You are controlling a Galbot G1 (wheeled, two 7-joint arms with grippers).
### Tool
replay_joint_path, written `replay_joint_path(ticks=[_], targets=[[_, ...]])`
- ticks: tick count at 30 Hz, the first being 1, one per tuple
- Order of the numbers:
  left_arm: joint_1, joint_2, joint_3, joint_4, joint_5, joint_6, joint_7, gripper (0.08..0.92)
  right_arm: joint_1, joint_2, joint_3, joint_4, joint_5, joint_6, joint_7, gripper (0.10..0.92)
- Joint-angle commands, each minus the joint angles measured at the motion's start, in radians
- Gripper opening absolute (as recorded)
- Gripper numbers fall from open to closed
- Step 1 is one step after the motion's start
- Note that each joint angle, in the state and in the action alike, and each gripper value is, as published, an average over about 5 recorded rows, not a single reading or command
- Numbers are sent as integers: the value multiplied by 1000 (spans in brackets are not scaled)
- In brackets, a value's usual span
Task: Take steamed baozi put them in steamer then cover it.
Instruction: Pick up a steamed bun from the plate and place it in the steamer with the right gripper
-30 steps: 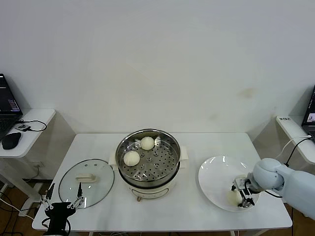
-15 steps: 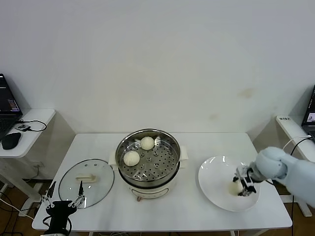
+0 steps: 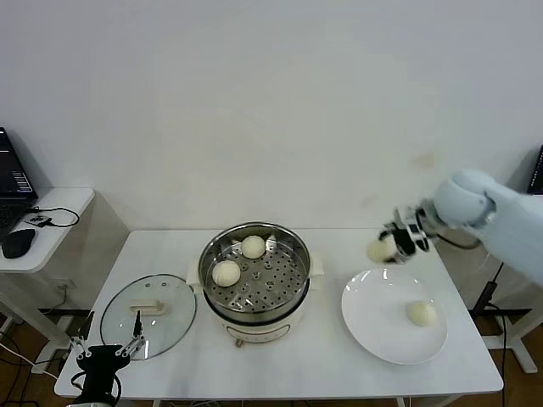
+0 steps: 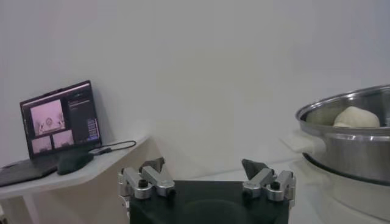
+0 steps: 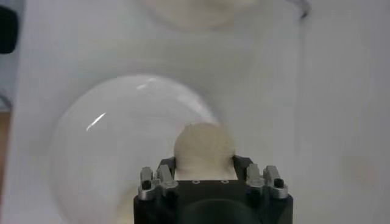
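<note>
1. The right gripper (image 3: 392, 242) is in the air above the far edge of the white plate (image 3: 373, 315), at about 3 o'clock from the steamer (image 3: 254, 275), its fingers clamped on one steamed baozi (image 3: 378, 250).
2. The right wrist view shows that held bun (image 5: 204, 147) pinched between the two fingers, with the plate (image 5: 109, 140) below it.
3. A second bun (image 3: 421, 313) lies on the plate, toward its 3 o'clock side.
4. Two more buns sit on the steamer's perforated tray: one (image 3: 253, 247) at 12 o'clock, one (image 3: 226, 273) at about 9 o'clock.
5. The steamer is uncovered; its glass lid (image 3: 148, 303) lies flat on the table (image 3: 331, 360) at 9 o'clock from the pot.
6. The left gripper (image 3: 106, 352) waits at the table's near edge, at about 7 o'clock from the lid, fingers (image 4: 150, 176) spread wide apart and holding nothing.
7. The left wrist view shows the steamer rim (image 4: 341, 125) with a bun (image 4: 355, 117) inside.
</note>
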Motion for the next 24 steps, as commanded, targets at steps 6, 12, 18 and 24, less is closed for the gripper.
replay_joint_path(ticks=[6, 12, 18, 24], targets=[[5, -2, -14, 1, 0, -1, -2, 823, 231, 458, -207, -29, 183, 79, 95, 594], [8, -9, -28, -2, -4, -3, -4, 823, 161, 559, -276, -42, 122, 198, 87, 594], [4, -14, -32, -11, -5, -4, -6, 823, 121, 614, -330, -100, 42, 372, 60, 594], [6, -20, -34, -15, -5, -8, -9, 823, 79, 638, -345, -126, -99, 478, 61, 594]])
